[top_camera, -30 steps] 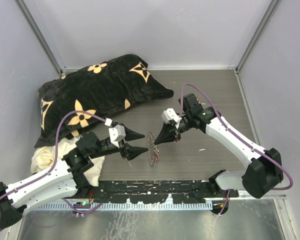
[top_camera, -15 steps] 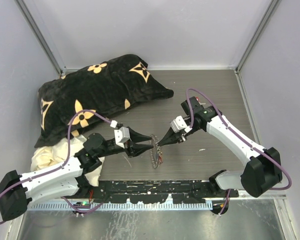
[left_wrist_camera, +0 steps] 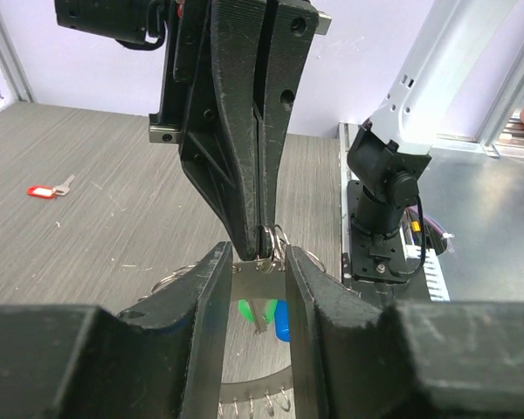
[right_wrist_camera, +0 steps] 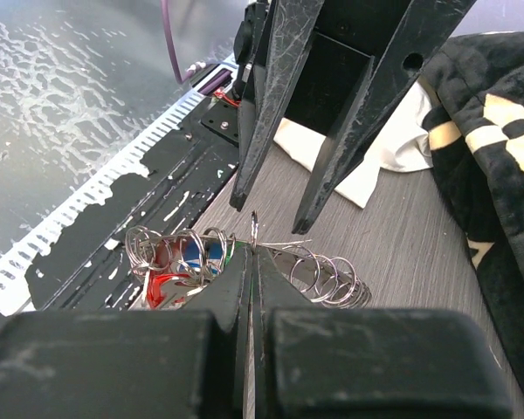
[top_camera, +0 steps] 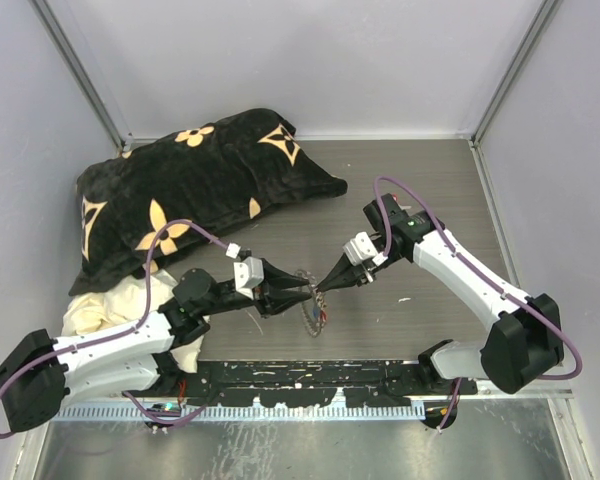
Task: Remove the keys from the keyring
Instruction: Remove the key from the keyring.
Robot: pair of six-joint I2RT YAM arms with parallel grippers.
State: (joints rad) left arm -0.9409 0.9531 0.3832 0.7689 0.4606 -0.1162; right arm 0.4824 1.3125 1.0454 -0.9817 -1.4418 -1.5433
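Your right gripper (right_wrist_camera: 251, 255) is pinched shut on a wire loop of the keyring (right_wrist_camera: 327, 278). The keys (right_wrist_camera: 188, 253) bunch just by its tip. Just beyond, your left gripper (right_wrist_camera: 269, 216) has its fingers apart, straddling that loop; contact unclear. Well past both, a red-tagged key (left_wrist_camera: 48, 189) lies alone.

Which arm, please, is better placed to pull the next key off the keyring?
Probably left: the left tool is open, straddling the keyring near the keys, while the right tool is shut on the keyring, anchoring it.

grey wood tabletop (top_camera: 430, 180) (pale walls (top_camera: 280, 60))
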